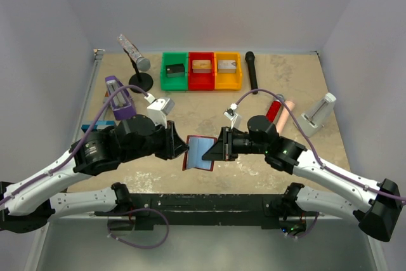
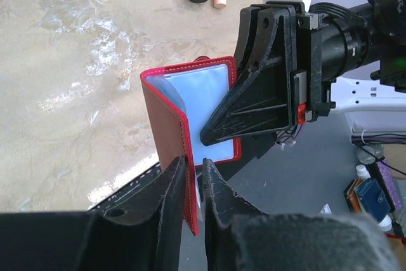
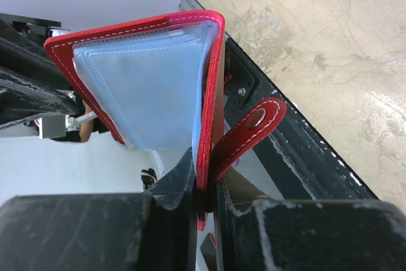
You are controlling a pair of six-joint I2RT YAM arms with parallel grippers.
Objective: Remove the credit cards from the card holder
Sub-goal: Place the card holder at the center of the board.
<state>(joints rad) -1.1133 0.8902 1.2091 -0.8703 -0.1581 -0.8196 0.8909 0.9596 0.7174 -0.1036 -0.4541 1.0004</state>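
Observation:
The card holder, dark red with light blue clear pockets, hangs open between both arms above the table's near edge. My left gripper is partly open around the edge of one cover, which is between its black fingers. My right gripper is shut on the other cover, beside the red tab strap. In the left wrist view the right gripper reaches across the pocketed inside. No credit cards show; the pockets look plain blue.
Green, red and yellow bins stand at the back, each holding a small block. A microphone on a stand, a black microphone, a red glitter cylinder, a white stand and a purple object lie around.

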